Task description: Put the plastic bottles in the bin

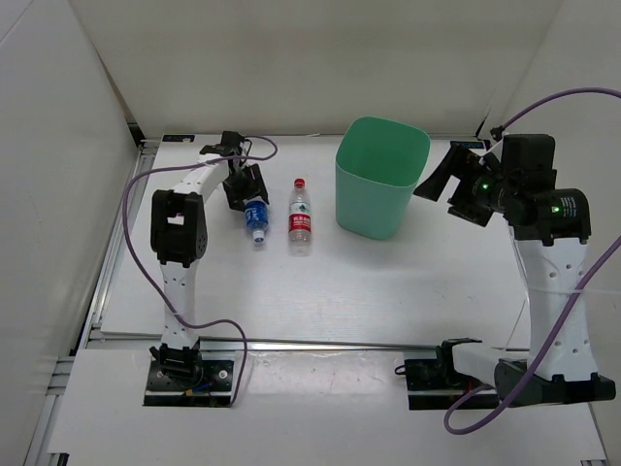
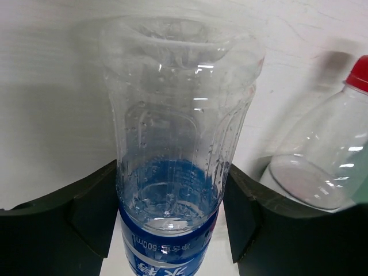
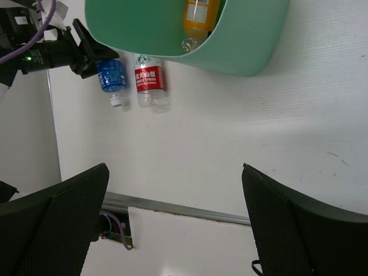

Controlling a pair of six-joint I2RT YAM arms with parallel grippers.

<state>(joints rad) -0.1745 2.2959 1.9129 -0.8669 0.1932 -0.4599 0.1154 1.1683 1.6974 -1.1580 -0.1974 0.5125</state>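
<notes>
The blue-labelled clear bottle (image 1: 256, 217) lies at the back left of the table, cap toward me. My left gripper (image 1: 244, 191) is shut on its base end; in the left wrist view the black fingers (image 2: 95, 210) press both sides of the bottle (image 2: 172, 144). The red-labelled bottle with a red cap (image 1: 301, 216) lies just to its right, apart from it. The mint-green bin (image 1: 380, 175) stands at the back centre. The right wrist view shows the orange-filled bottle (image 3: 198, 16) inside the bin (image 3: 241, 52). My right gripper (image 1: 446, 183) is open and empty, raised to the right of the bin.
White walls close in the table at the left, back and right. A metal rail (image 3: 184, 210) runs along the table's near edge. A purple cable (image 1: 146, 262) loops beside the left arm.
</notes>
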